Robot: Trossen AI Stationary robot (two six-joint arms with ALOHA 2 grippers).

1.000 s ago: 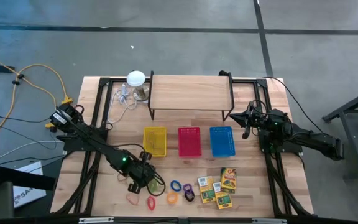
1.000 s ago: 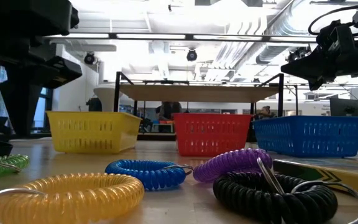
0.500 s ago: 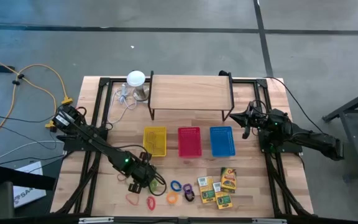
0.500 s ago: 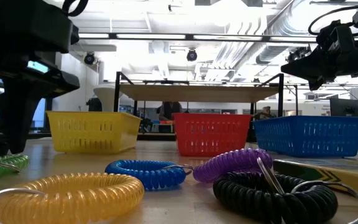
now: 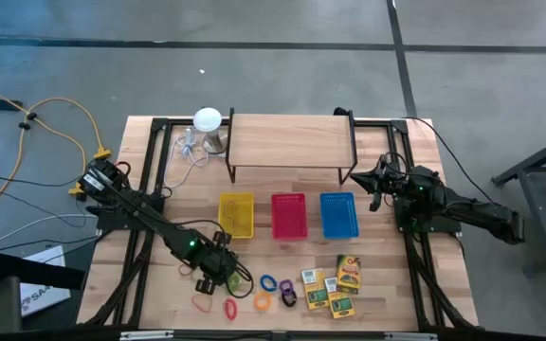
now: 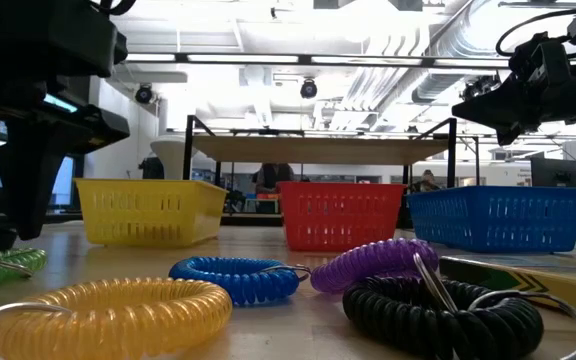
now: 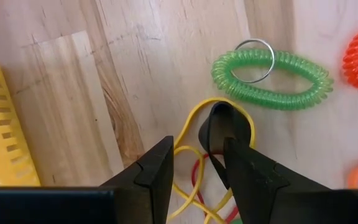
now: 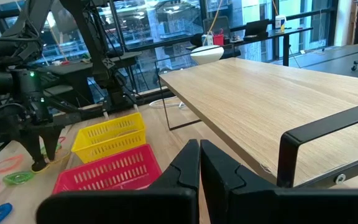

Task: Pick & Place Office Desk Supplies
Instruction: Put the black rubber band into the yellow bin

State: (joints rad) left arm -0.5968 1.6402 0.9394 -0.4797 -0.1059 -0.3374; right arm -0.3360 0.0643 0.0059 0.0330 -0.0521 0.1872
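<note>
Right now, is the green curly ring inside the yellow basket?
No, the green curly ring lies on the bare wooden table, apart from the yellow basket at the picture's edge.

- Even, soft light falls from above on the counter (image 5: 387, 294); shadows are faint.
- Low view: bright ceiling lights (image 6: 268, 58) glare, and the near yellow coil (image 6: 118, 310) is blurred.

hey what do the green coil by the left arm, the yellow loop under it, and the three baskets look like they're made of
Green coil: glossy plastic, judging by its tight translucent spiral, with a thin shiny ring, probably metal. Yellow loop: likely matte rubber, a thin limp band; the left tool stands open over it. Yellow basket, red basket and blue basket: probably moulded plastic, with slotted walls in solid colour.
</note>
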